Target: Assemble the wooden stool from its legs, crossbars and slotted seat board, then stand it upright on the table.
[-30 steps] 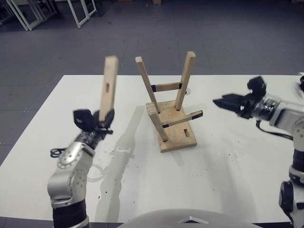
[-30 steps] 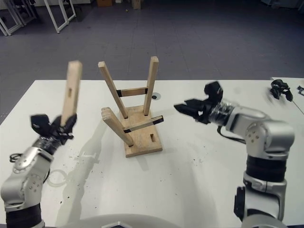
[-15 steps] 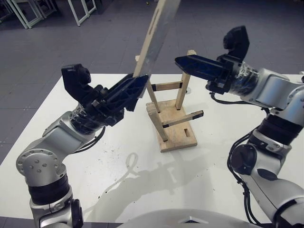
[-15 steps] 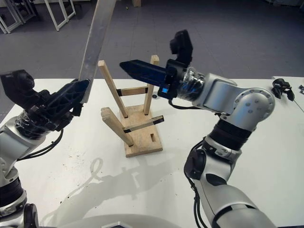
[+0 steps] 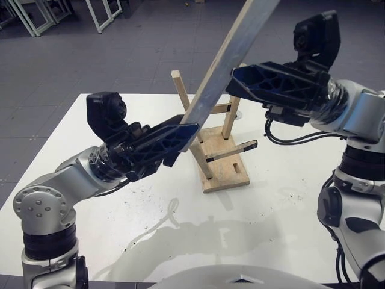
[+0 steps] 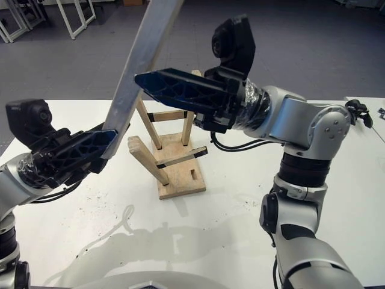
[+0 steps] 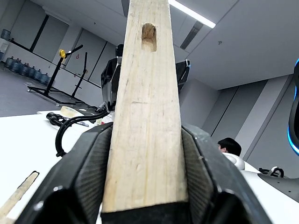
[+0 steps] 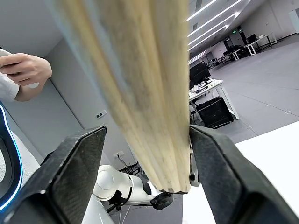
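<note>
Even indoor overhead lighting; white table (image 5: pixel 289 180) bright, floor beyond it dim.
Ceiling strip lights (image 7: pixel 192 13) glow above the left gripper (image 7: pixel 147 133); soft grey shadows pool on the tabletop under it, with faint sheen there.

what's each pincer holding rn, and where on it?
Left pincer clamps the loose wooden leg at its lower end. Right pincer straddles the same leg higher up, open, with a gap on one side.

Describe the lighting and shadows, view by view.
Left eye view: the stool casts only a faint, soft shadow on the table. Left wrist view: a bright ceiling strip light glares above the held leg. Right wrist view: more strip lights glow beside it.
</note>
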### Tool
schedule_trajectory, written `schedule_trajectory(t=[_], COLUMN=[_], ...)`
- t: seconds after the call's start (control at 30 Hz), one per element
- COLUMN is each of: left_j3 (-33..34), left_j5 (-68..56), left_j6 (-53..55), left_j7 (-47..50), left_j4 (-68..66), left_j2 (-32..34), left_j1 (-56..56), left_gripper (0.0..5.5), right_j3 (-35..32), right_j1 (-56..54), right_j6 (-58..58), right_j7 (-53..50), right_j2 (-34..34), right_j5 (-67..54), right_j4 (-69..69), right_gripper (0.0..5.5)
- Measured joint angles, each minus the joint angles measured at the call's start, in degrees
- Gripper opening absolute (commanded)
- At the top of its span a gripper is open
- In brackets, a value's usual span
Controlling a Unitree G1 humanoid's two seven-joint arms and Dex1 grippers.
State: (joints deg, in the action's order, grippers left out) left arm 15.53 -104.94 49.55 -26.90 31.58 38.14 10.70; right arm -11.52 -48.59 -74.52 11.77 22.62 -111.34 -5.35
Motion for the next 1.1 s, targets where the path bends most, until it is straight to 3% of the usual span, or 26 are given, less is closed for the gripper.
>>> schedule_trajectory(t=[0.13,0.33,0.5,0.6,0.8,1.0,1.1], left_j3=[-1.24,-2.36,-2.40,-2.31,0.08,7.02,4.48], left_j5=[0.07,0.11,1.76,2.04,2.81,11.64,25.03], left_j6=[-0.16,-0.55,-0.61,-0.96,-4.44,-8.62,-11.38], left_j7=[-0.07,0.32,-0.49,-1.34,-1.40,-0.17,2.88], left_j4=[0.52,1.29,1.34,1.11,-1.76,-5.97,-5.76], left_j2=[0.75,1.21,1.43,1.46,1.04,1.20,-0.14], left_j1=[0.02,0.41,0.40,0.69,2.11,-0.86,-5.93], left_gripper=[2.08,2.08,2.08,2.71,3.25,3.25,3.25], right_j3=[4.16,8.14,9.49,9.76,8.72,5.68,5.36], right_j1=[0.12,0.20,0.65,1.15,2.01,2.55,5.88], right_j6=[3.41,6.74,8.67,9.02,10.59,15.02,19.61], right_j7=[0.18,-0.12,-0.27,1.21,3.33,10.47,12.52], right_j2=[2.09,5.67,7.91,8.69,10.90,16.93,18.98], right_j5=[-0.42,-0.40,0.06,0.82,1.32,22.79,34.64], right_j4=[-2.68,-5.62,-7.34,-7.51,-5.52,1.04,3.03], right_gripper=[3.21,2.23,2.18,2.11,2.04,2.04,2.04])
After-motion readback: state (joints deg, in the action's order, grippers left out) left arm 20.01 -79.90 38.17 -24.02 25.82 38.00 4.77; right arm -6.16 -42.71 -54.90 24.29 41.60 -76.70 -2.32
